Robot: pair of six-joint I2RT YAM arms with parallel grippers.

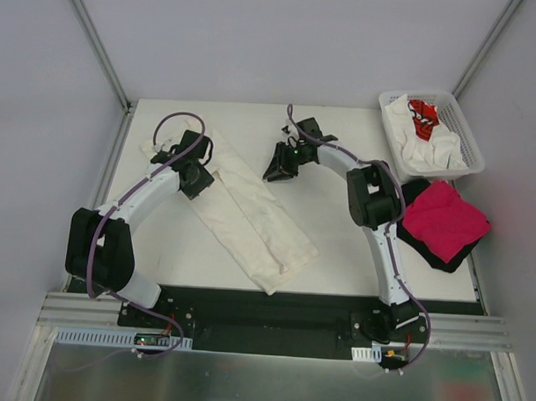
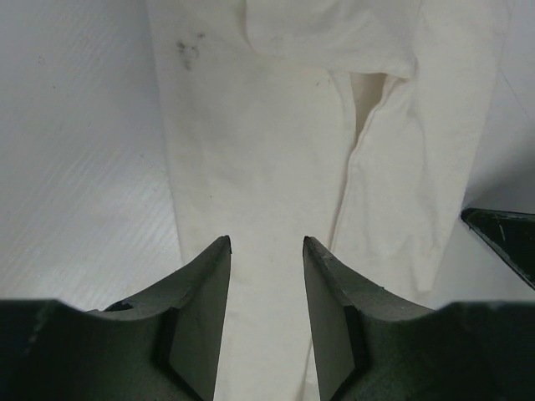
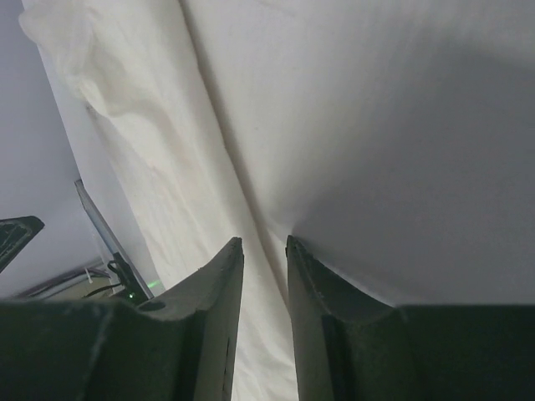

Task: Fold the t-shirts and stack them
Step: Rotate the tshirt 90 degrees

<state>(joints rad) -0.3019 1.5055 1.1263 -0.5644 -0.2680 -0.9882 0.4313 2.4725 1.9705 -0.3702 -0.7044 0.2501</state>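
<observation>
The folded cream t-shirt (image 1: 250, 213) is lying diagonally on the tabletop (image 1: 336, 275), from the near-edge centre toward the far-left corner. The left end effector (image 2: 266, 242) is hanging over the shirt's far end, fingers spread. The right end effector (image 3: 265, 241) is sitting near the far edge, fingers narrowly parted and pinching nothing.

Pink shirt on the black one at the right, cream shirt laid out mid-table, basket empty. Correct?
The basket is not empty: the top view shows white shirts and a red-printed one in it. The pink shirt on the black shirt and the cream shirt mid-table are right.
</observation>
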